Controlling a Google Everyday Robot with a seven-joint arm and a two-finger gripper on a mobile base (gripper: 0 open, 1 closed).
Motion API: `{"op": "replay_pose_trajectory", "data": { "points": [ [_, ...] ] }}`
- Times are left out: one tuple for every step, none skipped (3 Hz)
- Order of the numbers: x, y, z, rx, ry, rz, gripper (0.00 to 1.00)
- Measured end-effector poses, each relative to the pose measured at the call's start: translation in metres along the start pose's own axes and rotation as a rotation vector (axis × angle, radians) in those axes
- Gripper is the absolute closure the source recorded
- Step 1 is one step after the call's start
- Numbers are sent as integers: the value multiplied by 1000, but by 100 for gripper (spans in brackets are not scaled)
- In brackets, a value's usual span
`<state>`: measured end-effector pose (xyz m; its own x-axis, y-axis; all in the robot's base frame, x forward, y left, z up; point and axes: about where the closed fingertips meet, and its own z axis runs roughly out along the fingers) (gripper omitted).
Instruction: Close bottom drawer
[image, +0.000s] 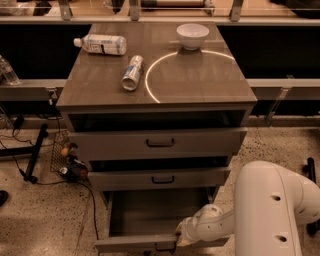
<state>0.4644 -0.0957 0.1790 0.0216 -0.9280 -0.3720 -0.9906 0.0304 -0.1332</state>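
At the foot of the cabinet (70, 100), the bottom drawer (135, 244) stands pulled well out, its grey interior bare. The gripper (181, 236) sits against the right end of its front panel, at the end of the white arm (270, 210); whether it is spread or closed cannot be told. Above, the middle drawer (160, 179) and top drawer (157, 143) are each slightly ajar. On the cabinet top lie a plastic bottle (100, 44) and a can (132, 72), with a white bowl (192, 35) upright at the back. Cables (75, 170) trail on the floor to the left.
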Motion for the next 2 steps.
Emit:
{"op": "replay_pose_trajectory", "data": {
  "points": [
    [0,1,1,-1,-1,0,51],
    [0,1,1,-1,-1,0,28]
  ]
}}
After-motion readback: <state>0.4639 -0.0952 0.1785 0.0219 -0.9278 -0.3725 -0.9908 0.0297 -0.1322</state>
